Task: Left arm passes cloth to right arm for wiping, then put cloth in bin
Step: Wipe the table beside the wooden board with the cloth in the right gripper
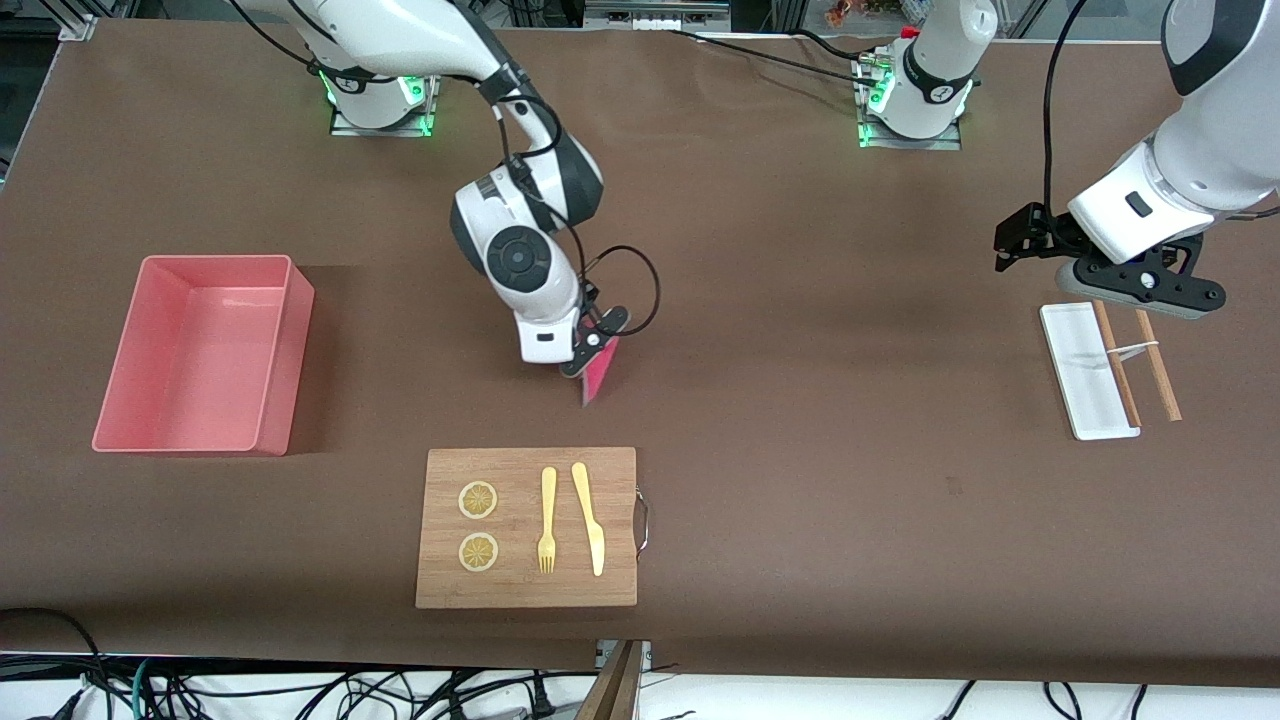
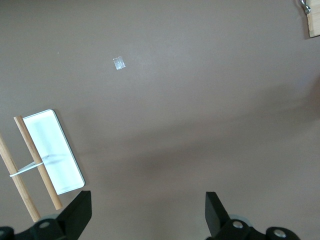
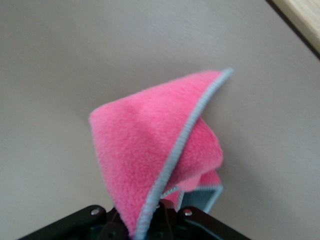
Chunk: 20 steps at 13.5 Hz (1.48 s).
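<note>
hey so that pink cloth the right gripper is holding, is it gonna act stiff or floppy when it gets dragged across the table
Probably floppy: the cloth droops in folds from the right gripper over bare table, so it should bunch rather than slide flat. Its fleecy nap suggests it grips the tabletop instead of slipping. It looks light, so it likely won't pull free.

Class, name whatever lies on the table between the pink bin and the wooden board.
Nothing: the front view shows bare brown table between the bin and the wooden board.

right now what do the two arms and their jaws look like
Both arms are glossy white with dark grey joint bands, black cables looping alongside, and green lights glowing at their bases. The right gripper and the left gripper are matte black; the left's fingertips are blocky wedges.
</note>
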Each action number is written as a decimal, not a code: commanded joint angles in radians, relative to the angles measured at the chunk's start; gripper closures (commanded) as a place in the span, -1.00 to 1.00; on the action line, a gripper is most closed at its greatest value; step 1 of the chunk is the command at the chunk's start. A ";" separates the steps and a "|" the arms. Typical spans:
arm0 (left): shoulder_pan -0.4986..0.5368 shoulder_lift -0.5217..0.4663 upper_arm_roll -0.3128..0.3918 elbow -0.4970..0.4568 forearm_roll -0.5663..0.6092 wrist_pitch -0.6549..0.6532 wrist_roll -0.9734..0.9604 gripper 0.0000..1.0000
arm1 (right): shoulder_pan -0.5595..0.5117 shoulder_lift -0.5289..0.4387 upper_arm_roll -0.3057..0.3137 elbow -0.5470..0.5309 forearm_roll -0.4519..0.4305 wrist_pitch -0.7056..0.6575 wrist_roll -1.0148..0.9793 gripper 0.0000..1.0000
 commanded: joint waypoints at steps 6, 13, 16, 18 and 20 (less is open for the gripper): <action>0.029 -0.008 -0.004 -0.008 -0.038 -0.003 0.065 -1.00 | -0.106 0.033 -0.016 0.094 0.014 -0.186 -0.152 1.00; 0.029 -0.007 -0.004 -0.005 -0.038 -0.003 0.063 -1.00 | -0.274 0.042 -0.018 0.024 -0.094 -0.184 -0.339 1.00; 0.029 -0.007 -0.004 -0.005 -0.038 -0.001 0.062 -1.00 | -0.365 0.030 -0.020 0.000 -0.154 -0.184 -0.469 1.00; 0.029 -0.007 -0.003 -0.005 -0.038 -0.001 0.062 -1.00 | -0.417 0.030 -0.039 0.000 -0.174 -0.184 -0.597 1.00; 0.029 -0.007 -0.003 -0.005 -0.038 -0.001 0.063 -1.00 | -0.477 0.030 -0.044 0.000 -0.192 -0.184 -0.709 1.00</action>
